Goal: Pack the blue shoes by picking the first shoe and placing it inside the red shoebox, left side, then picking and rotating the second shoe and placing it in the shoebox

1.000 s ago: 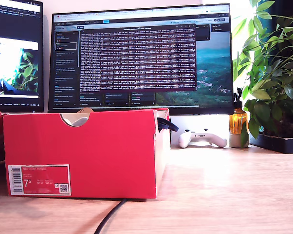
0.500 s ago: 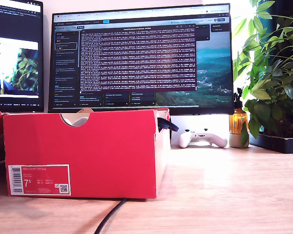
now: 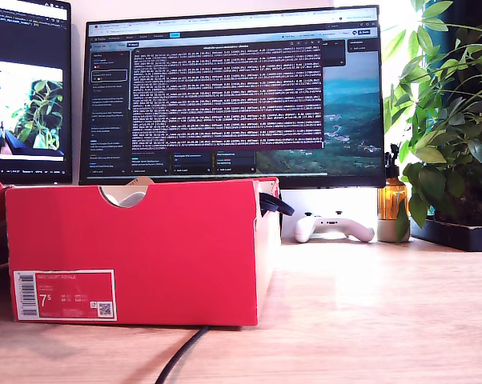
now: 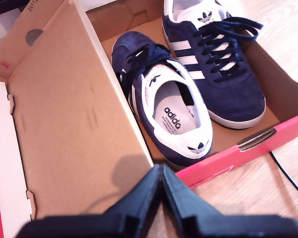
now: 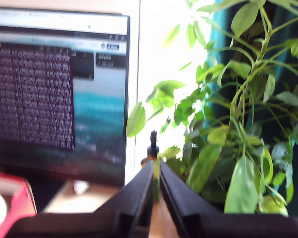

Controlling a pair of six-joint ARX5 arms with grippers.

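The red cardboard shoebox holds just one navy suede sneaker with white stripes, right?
Not quite: the red cardboard shoebox holds two navy suede sneakers with white stripes, lying side by side, toes pointing opposite ways. The first wrist view shows it.

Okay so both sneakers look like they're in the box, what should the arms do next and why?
Probably just back my first gripper up and away. Both blue sneakers lie heel-to-toe inside the red shoebox, and both it and my second gripper are shut on nothing, so nothing looks left to pack.

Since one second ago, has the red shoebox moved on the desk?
No. In the exterior view the red shoebox keeps the same place against the monitor behind it.
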